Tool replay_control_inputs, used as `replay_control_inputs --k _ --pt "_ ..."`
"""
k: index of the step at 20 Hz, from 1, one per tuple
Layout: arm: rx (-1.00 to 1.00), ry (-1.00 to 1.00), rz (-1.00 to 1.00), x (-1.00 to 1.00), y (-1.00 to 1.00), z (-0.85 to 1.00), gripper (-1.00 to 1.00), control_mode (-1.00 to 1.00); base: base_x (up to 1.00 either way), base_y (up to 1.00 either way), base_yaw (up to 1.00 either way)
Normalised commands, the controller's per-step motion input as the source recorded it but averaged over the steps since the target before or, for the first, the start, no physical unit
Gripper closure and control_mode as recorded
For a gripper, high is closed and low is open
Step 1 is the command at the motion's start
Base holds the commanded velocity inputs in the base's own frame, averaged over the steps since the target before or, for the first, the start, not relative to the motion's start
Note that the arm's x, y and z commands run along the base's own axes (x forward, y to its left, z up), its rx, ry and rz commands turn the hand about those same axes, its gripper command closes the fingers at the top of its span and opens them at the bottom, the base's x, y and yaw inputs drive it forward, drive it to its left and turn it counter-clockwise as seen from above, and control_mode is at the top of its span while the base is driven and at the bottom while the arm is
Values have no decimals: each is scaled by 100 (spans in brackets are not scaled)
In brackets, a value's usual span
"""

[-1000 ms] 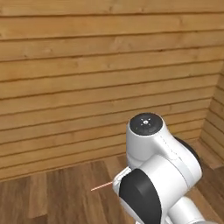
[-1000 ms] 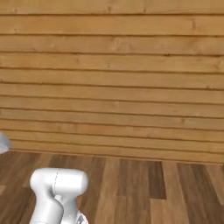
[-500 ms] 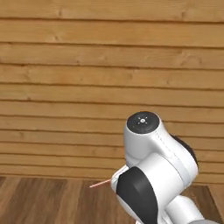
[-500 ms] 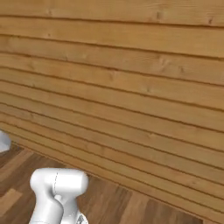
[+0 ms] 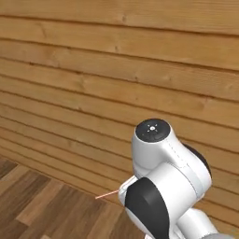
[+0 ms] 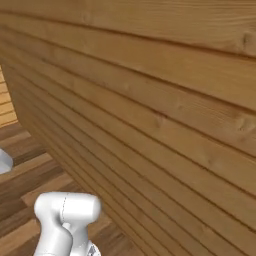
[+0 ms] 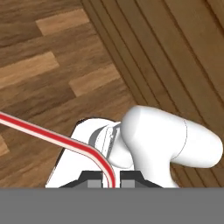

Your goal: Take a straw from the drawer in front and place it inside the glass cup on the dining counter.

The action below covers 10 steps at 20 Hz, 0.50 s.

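In the hand view the straw (image 7: pixel 52 136), pinkish-red with pale edges, runs from the left edge and curves down between the two dark finger tips. My gripper (image 7: pixel 110 178) is shut on it. In the left base view a short end of the straw (image 5: pixel 106 195) pokes out to the left from behind the white arm, which hides the gripper itself. The drawer, the glass cup and the dining counter are out of view.
A wall of horizontal wood planks (image 5: pixel 116 93) stands close ahead and runs slanting past on the right (image 6: pixel 160 130). Brown plank floor (image 5: pixel 32 205) lies below it. A small pale object (image 6: pixel 3 162) sits at the left edge of the right base view.
The whole picture has shifted, so the base and its cameras have turned; the plank wall now stands closer and slanted. The arm keeps its pose and the straw stays in the gripper.
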Motion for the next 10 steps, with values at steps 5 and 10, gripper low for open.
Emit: replay_control_inputs --k 5,10 --pt "0 0 0 0 0 0 100 100 100 0 63" --pt "0 0 0 0 0 0 100 100 100 0 59"
